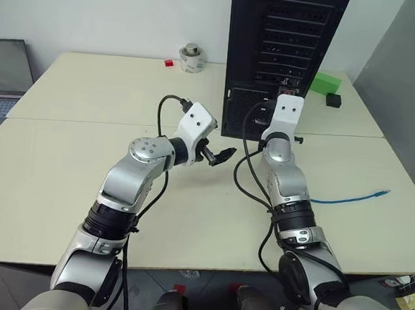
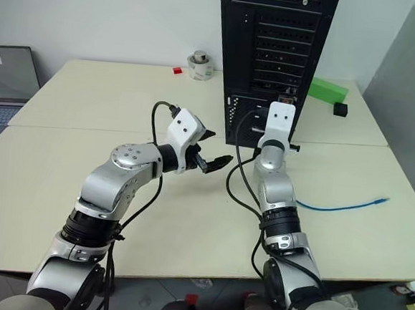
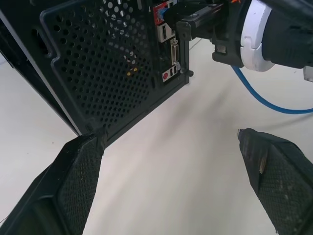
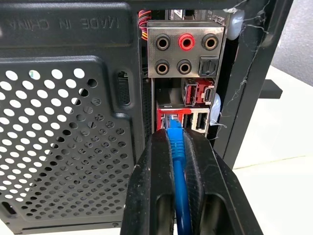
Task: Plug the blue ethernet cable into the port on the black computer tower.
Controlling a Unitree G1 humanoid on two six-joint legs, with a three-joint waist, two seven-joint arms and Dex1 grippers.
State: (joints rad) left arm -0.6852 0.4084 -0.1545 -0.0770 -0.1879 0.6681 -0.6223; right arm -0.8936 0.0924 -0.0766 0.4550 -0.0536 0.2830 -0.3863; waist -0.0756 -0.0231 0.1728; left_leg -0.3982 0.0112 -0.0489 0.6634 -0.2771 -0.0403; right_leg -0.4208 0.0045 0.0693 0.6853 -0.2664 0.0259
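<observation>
Black computer tower [image 1: 283, 57] stands upright at the far side of the cream table [image 1: 69, 180], its perforated rear panel and strip of coloured connectors facing me. Behind it to the right lie a green block [image 1: 325, 83] and a small black box [image 1: 333, 100]; a grey laptop [image 1: 2, 74] sits at the table's left edge, and a roll of tape [image 1: 191, 57] with a small red piece [image 1: 169, 63] beside it rests near the back wall.

My right gripper [image 4: 174, 139] is up against the tower's connector strip, fingers pressed together, pinching the blue ethernet cable [image 4: 177, 161] just behind its clear plug. That plug sits at the mouth of a port below the audio jacks; I cannot tell whether it is seated. The cable's slack trails over the table to my right, its far plug [image 1: 383, 192] lying loose.

My left gripper [image 1: 220, 156] hovers above the table just left of the tower, fingers spread wide, holding nothing.
</observation>
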